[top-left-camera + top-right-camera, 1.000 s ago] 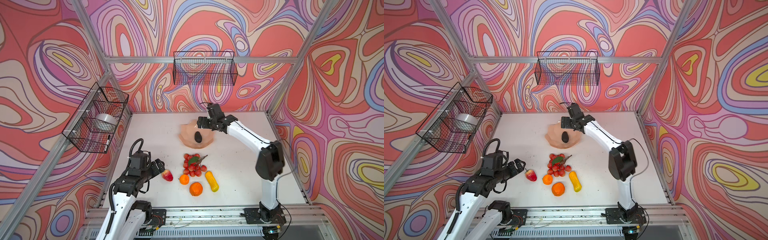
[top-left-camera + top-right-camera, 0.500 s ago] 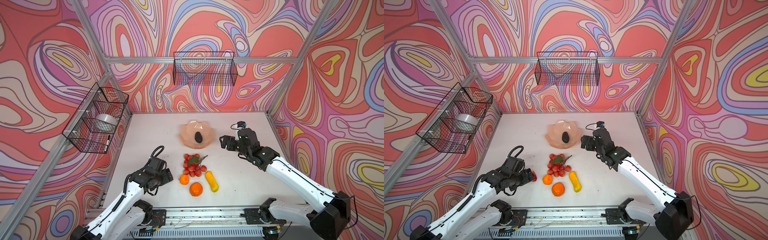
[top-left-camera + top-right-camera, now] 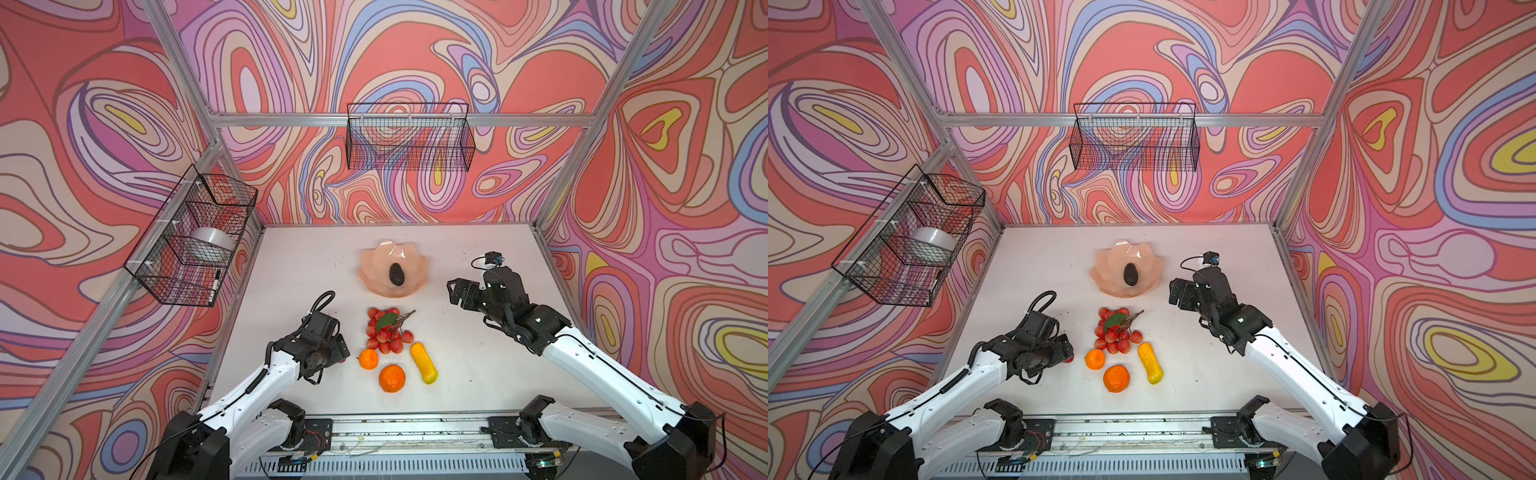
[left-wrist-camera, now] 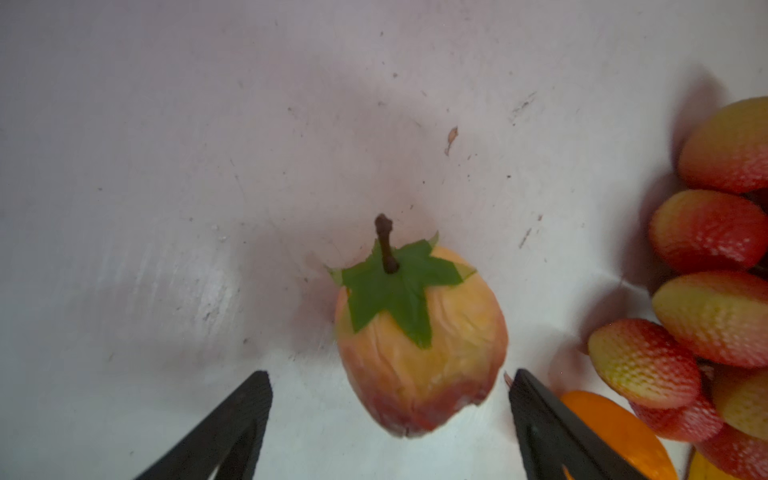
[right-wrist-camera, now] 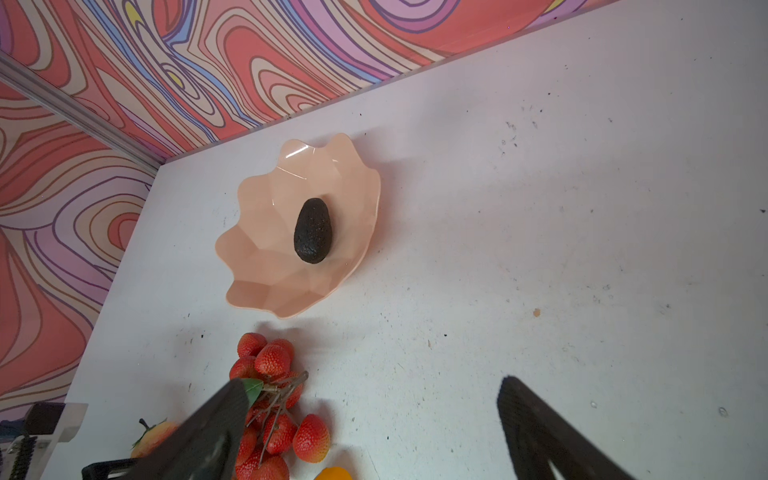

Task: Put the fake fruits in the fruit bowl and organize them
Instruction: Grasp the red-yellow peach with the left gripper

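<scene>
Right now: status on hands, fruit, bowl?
Left hand open, straddling strawberry, not gripped. Right hand open, empty. Avocado in bowl; other fruit on the table. Path to bowl looks clear.

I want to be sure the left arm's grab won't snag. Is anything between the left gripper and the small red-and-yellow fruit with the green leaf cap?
Nothing visible. In the left wrist view the strawberry lies on bare table between the open left gripper fingers. The smaller orange sits just outside one finger, the berry bunch beyond it.

Open table (image 3: pixel 478 357) right of fruit bowl (image 3: pixel 376 266)
</scene>
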Motion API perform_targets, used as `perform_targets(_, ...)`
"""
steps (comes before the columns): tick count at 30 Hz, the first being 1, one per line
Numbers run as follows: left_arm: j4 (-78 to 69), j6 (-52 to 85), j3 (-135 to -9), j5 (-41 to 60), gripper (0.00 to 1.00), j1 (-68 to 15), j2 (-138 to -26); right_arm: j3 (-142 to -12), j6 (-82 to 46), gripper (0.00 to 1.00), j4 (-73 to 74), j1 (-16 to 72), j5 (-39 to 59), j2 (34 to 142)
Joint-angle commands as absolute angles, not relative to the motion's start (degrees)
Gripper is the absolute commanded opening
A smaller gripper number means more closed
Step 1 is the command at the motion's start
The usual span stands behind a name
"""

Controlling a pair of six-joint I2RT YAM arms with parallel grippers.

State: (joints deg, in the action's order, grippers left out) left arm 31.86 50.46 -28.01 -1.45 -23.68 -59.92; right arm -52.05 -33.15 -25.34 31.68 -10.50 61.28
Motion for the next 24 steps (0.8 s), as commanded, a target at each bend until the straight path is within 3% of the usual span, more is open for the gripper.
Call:
perform_targets(1, 28.7, 50.8, -28.6, -4.6, 0.86, -23.9, -63.1, -52.1, -33.4, 0.98, -25.4, 31.7, -10.6, 62.0)
perform_targets(7, 28.0, 49.2, -31.7, -5.5, 0.61, -24.0, -67.7, -51.4, -34.1, 0.98, -24.0, 31.6, -9.8, 62.7)
perform_targets(12, 31.6, 46.2, -35.0, -5.5, 0.39, -24.0, -62.7, -51.4, -33.4, 0.98, -24.8, 31.6, -10.9, 63.2)
perform_targets(18, 35.4, 39.4, -42.7, -3.8, 0.35, -23.9, -57.5, -51.1, -34.0, 0.98, -24.0, 31.6, -10.0, 64.9)
perform_targets(24, 37.9, 30.0, -63.4, -4.4, 0.35, -23.9, -72.8, -51.2, -34.1, 0.98, -25.2, 31.6, -10.8, 66.0)
